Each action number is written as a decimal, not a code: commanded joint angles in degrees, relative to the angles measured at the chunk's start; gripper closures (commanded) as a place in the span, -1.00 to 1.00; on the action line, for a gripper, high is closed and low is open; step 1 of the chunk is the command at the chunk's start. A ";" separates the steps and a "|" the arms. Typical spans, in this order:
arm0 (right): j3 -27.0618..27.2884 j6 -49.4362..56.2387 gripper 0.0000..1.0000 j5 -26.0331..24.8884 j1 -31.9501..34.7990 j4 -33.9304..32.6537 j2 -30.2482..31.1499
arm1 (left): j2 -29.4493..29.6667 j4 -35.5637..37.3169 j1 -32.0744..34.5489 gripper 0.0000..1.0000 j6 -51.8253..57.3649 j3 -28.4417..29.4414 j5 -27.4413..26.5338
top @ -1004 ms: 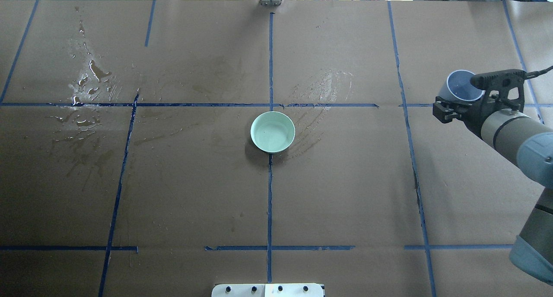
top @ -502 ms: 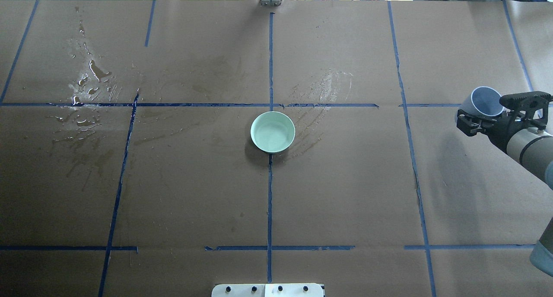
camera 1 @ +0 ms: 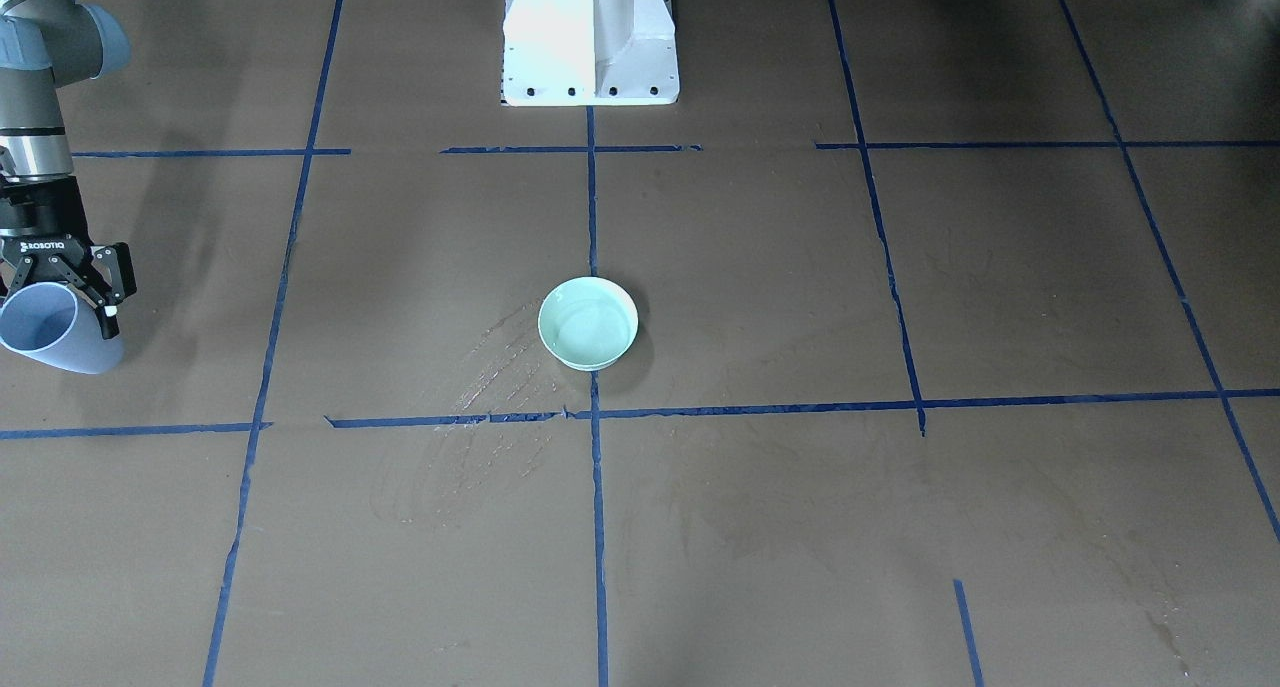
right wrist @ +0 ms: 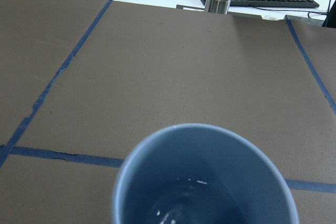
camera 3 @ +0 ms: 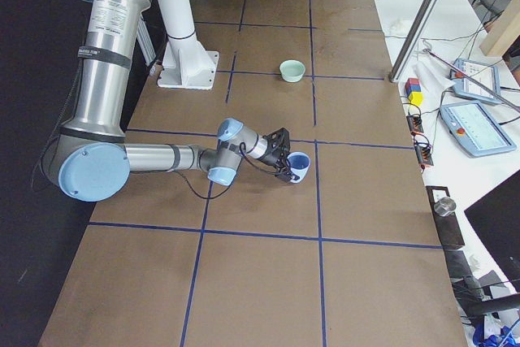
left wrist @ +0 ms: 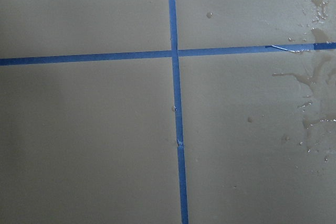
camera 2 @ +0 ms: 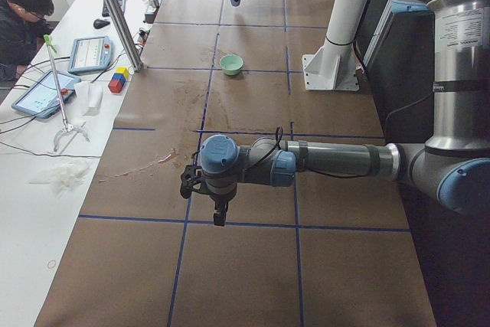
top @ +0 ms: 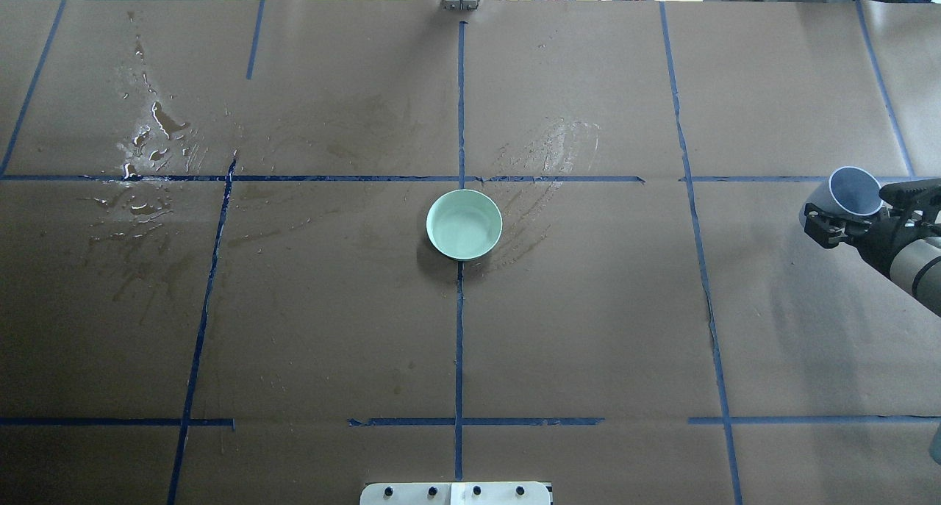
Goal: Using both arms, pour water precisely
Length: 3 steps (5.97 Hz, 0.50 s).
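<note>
My right gripper (top: 856, 209) is clenched on the blue cup (top: 853, 190), far out at 3 o'clock of the green bowl (top: 464, 224) in the overhead view, well apart from it. The cup is tilted, and the wrist view shows only a few glinting drops inside. The water (top: 464, 233) sits in the bowl as a faint sheen, at the tape cross mid-desk (top: 588, 343). A spilled puddle (top: 154, 134) lies at 10 o'clock of the bowl, with wet streaks (top: 548, 159) just beside it at 1 o'clock. My left gripper (camera 2: 218, 208) hangs pointing down over bare desk at my left end; it's released.
</note>
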<state>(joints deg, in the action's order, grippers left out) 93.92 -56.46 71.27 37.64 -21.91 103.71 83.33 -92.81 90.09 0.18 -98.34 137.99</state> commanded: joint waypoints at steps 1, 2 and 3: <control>-1.01 -1.36 1.00 -0.17 -0.20 0.20 0.18 | 0.00 0.00 0.00 -1.00 0.00 -0.01 0.00; -1.36 -2.42 1.00 -0.08 -0.20 0.37 0.18 | -0.09 0.00 0.00 -1.00 0.00 0.08 0.00; -1.72 -2.69 1.00 -0.08 -0.29 0.46 0.09 | -0.09 0.00 0.00 -1.00 0.00 0.08 0.00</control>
<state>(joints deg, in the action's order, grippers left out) 92.57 -58.64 71.18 37.42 -21.55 103.87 83.26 -92.81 90.09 0.18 -98.29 137.99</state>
